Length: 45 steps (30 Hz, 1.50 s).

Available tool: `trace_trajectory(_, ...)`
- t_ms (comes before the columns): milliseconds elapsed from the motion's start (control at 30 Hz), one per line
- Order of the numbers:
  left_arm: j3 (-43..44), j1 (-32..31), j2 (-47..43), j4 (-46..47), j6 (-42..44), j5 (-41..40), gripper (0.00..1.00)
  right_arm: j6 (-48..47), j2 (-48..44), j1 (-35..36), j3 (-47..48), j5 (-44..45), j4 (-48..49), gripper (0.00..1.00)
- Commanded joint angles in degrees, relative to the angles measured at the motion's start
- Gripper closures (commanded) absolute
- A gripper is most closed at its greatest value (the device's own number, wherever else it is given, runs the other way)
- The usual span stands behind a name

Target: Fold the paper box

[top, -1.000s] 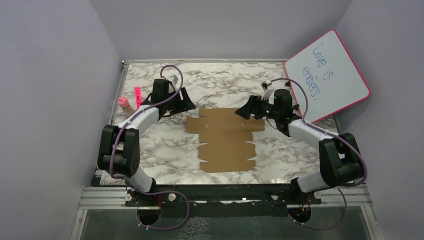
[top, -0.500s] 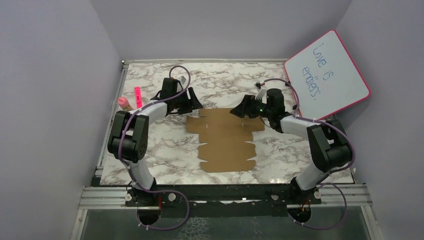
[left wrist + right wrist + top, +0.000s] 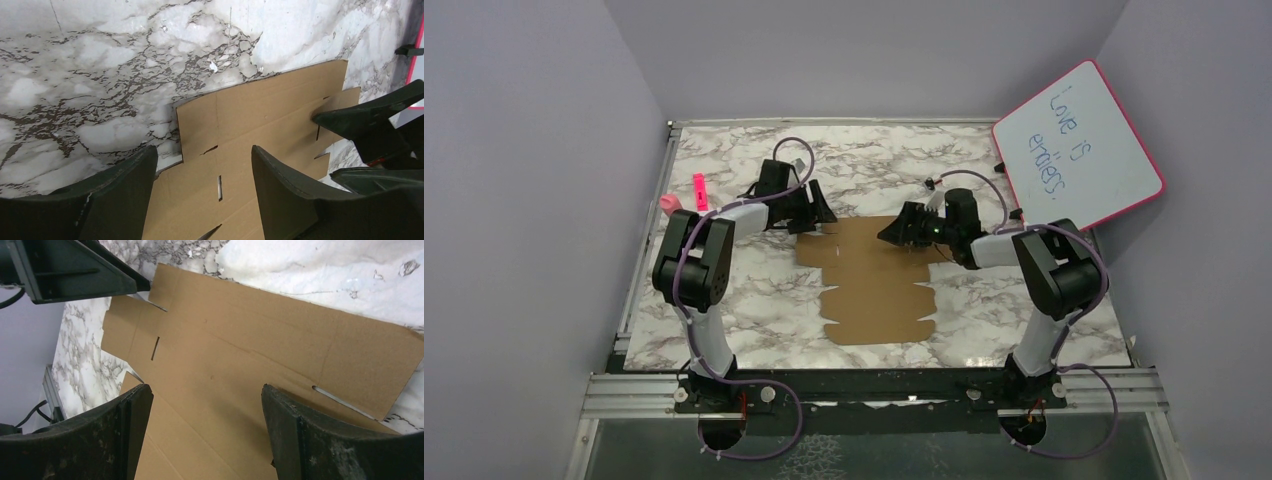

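The paper box is a flat brown die-cut cardboard sheet with tabs and slots, lying on the marble table. It also shows in the left wrist view and the right wrist view. My left gripper is open, low over the sheet's far left corner, holding nothing; its jaws straddle the cardboard's edge. My right gripper is open over the sheet's far right part, empty, with its jaws spread above the cardboard. The two grippers face each other across the far flap.
A pink-framed whiteboard with writing leans at the back right. A pink marker and a pink-capped small object lie at the left edge of the marble table. Grey walls close in the left, back and right.
Both grippers have moved inward toward the sheet's far flap: the left one rightward to its corner, the right one leftward over it. The sheet has not moved.
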Motion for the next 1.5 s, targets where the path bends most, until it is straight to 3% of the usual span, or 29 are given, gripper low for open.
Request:
trace_trajectory(0,1.2,-0.7,1.4,2.3,-1.0,1.9,0.30,0.8,2.3,0.6,-1.6,0.4,4.6,0.15)
trace_trajectory(533,0.7,-3.7,-2.0,3.0,-1.5,1.7,0.31,0.7,3.1,0.9,-5.1,3.0,5.2,0.14)
trace_trajectory(733,3.6,-6.8,-2.8,-0.9,2.2,-4.2,0.36,0.5,2.9,1.4,-5.0,4.0,5.0,0.13)
trace_trajectory(933,6.8,-9.7,-3.3,-5.4,6.2,-13.3,0.47,0.0,2.7,1.8,-5.1,4.8,4.7,0.13)
trace_trajectory(1467,7.9,-14.6,-5.4,-9.6,11.7,-27.2,0.48,-0.5,0.2,2.6,-4.4,5.7,2.9,0.13)
